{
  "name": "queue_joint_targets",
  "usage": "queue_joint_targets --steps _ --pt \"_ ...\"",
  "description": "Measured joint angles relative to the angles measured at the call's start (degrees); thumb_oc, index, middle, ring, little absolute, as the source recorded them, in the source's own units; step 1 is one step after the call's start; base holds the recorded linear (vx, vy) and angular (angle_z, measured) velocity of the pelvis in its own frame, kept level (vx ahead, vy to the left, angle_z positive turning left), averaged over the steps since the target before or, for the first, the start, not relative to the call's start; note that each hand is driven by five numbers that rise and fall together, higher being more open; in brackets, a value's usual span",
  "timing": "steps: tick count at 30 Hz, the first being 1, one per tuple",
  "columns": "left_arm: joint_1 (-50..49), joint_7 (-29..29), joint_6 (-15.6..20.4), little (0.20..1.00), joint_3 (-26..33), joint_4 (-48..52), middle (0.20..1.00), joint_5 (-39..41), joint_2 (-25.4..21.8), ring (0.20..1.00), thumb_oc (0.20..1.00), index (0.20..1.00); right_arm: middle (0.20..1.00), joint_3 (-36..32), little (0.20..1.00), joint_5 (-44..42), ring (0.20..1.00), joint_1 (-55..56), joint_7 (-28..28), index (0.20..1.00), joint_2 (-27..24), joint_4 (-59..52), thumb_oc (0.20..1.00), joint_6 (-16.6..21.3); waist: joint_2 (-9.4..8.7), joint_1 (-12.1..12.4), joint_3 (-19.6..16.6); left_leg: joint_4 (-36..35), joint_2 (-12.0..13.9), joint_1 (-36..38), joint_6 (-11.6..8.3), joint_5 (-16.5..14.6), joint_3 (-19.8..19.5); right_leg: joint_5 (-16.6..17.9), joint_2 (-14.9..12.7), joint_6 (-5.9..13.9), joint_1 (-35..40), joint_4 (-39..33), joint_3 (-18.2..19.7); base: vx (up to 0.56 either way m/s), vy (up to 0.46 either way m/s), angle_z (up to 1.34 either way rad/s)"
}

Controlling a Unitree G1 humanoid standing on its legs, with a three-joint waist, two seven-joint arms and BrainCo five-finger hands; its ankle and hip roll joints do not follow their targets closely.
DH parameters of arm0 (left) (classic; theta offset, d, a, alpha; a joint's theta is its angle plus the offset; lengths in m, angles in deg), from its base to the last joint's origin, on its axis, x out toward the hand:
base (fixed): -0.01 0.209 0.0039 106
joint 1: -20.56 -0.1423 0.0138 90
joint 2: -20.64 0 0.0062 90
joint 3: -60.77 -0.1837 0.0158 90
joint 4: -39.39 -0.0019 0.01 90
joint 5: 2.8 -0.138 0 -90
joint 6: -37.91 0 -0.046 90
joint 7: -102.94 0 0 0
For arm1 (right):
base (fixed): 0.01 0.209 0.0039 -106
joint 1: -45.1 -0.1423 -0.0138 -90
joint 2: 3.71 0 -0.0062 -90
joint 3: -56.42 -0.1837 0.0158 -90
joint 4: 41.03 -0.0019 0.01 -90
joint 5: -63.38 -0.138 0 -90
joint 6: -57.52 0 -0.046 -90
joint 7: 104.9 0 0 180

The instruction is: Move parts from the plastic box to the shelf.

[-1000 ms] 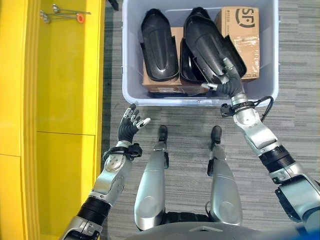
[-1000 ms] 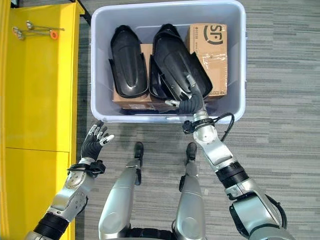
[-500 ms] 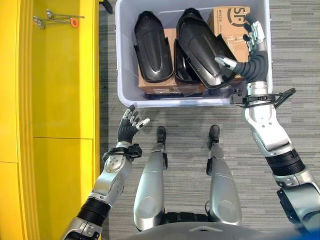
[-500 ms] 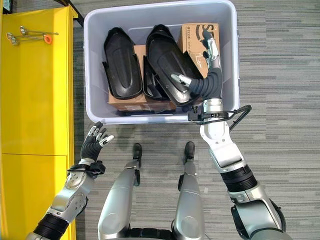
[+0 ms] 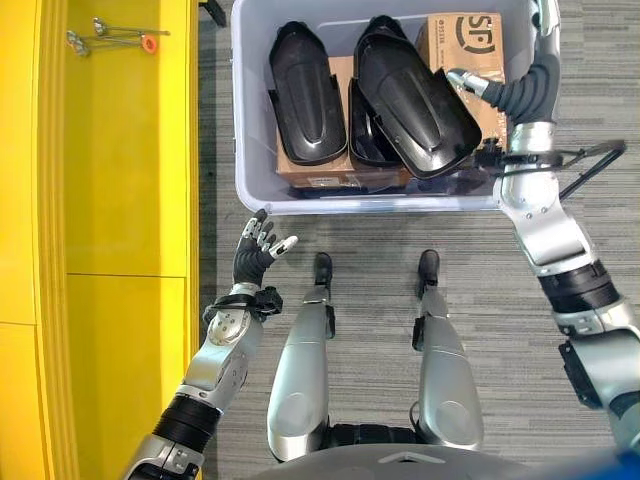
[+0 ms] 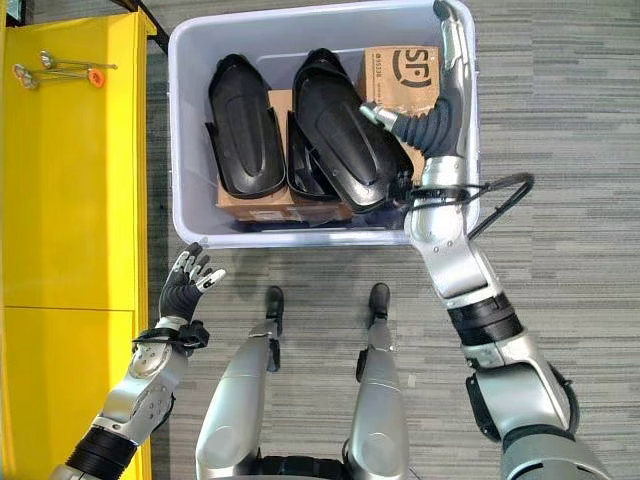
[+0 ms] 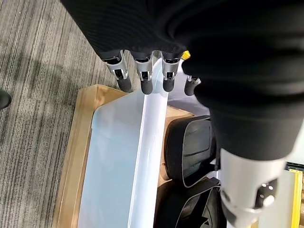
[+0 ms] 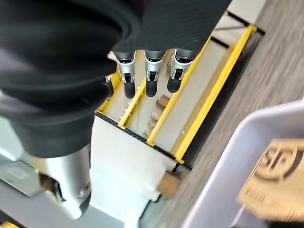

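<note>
Left eye view: black parts [image 5: 405, 95] lie in plastic box [image 5: 255, 195] at 12 o'clock | right hand [image 6: 432, 105] released, empty, over its right rim | left hand [image 5: 255, 255] spread above carpet (7 o'clock) | right wrist view adds yellow shelf [image 8: 199, 90].

Both eye views look straight down from the head, side by side, sharing the plastic box [image 5: 390, 105] and yellow shelf [image 5: 120, 200]. Each wrist view peers along its own fingers from very close; left catches the box rim, right faces a rack beyond it.
</note>
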Motion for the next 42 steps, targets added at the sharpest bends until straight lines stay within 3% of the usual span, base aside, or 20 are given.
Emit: queue_joint_targets --steps 13,29,42 --pt "0.3 -1.0 0.2 1.0 -1.3 0.0 1.0 0.5 -0.3 1.0 1.0 1.0 1.0 6.7 1.0 -1.2 1.0 -10.2 -0.8 1.0 -1.3 20.8 1.0 -3.0 0.0 1.4 0.0 1.1 -0.1 -0.5 -0.22 -0.4 -0.1 0.0 0.0 0.0 0.0 0.1 -0.1 0.0 0.0 0.0" --pt "0.6 -0.8 1.2 1.0 -1.3 0.0 1.0 0.6 -0.3 1.0 1.0 1.0 1.0 8.7 1.0 -5.2 1.0 -10.2 -2.2 1.0 -0.2 23.9 1.0 -2.9 -0.01 1.5 0.0 2.3 -0.1 -2.0 -0.22 -0.6 -1.1 0.0 0.0 -0.02 -0.4 0.1 -0.7 0.0 0.0 0.01" --pt "0.5 -0.7 1.3 1.0 -1.3 0.0 1.0 0.6 -0.3 1.0 1.0 1.0 1.0 8.8 1.0 -8.6 1.0 -12.0 -2.2 1.0 3.8 40.6 1.0 -3.5 -0.01 1.5 0.0 4.0 -0.2 -5.0 0.09 -1.4 -1.2 0.1 -0.1 -0.13 -2.7 0.6 -0.7 0.0 0.0 0.0"
